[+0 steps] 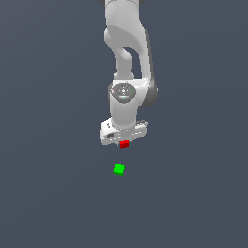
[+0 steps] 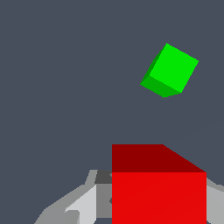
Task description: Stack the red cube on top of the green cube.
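The red cube (image 1: 124, 144) sits between the fingers of my white gripper (image 1: 124, 143), which is shut on it and holds it above the dark grey floor. In the wrist view the red cube (image 2: 158, 188) fills the foreground with a grey finger (image 2: 83, 205) beside it. The green cube (image 1: 119, 169) lies alone on the floor, a short way in front of and below the gripper, slightly toward the exterior view's left. It also shows in the wrist view (image 2: 170, 70), turned at an angle and apart from the red cube.
The white arm (image 1: 127, 58) rises behind the gripper to the top of the exterior view. The flat dark grey floor (image 1: 48, 193) spreads all around.
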Robot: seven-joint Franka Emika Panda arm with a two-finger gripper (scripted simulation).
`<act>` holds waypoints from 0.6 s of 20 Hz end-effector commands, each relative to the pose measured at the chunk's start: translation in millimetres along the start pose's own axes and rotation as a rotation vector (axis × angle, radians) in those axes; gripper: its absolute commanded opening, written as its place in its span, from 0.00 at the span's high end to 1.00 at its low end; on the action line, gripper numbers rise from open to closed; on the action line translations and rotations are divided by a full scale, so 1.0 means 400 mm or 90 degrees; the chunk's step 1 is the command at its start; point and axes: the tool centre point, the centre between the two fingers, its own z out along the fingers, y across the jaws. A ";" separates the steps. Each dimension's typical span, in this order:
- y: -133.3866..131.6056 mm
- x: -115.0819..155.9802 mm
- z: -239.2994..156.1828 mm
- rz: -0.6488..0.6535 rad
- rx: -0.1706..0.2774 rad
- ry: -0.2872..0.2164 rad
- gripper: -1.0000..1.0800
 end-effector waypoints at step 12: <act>0.084 0.164 0.052 0.000 0.000 0.000 1.00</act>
